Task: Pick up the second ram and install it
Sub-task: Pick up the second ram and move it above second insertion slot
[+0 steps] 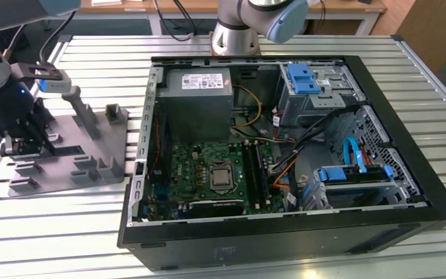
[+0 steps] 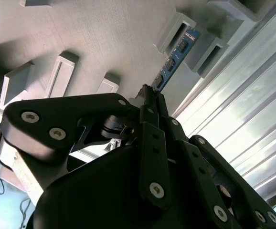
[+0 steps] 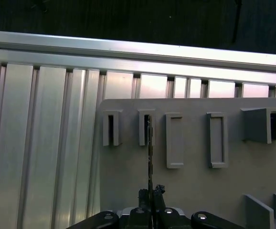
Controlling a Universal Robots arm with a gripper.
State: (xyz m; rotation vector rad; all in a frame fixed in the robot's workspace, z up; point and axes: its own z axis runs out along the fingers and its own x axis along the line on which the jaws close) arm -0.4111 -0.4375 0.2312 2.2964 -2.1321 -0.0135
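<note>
The second ram [image 2: 175, 58] is a slim blue-green board held on edge in my gripper above the grey holder plate [image 1: 91, 157]. In the first wrist view I see the second ram [image 3: 149, 148] edge-on as a thin dark line reaching over one of the plate's slots. My gripper [image 2: 150, 93] has its black fingers pressed together on the stick's near end; my gripper [image 3: 150, 193] shows the same grip. In the exterior view my gripper [image 1: 23, 146] hangs low over the plate, at that view's left. The motherboard's long black slots [image 1: 252, 170] lie inside the open computer case.
The open black computer case [image 1: 378, 221] lies on the slatted aluminium table [image 1: 76, 232], to the exterior view's right of the plate. It holds a grey power supply [image 1: 195, 96] and blue drive brackets [image 1: 304, 78]. Upright posts [image 1: 83, 113] rise from the plate. Another arm's base [image 1: 234, 35] stands behind.
</note>
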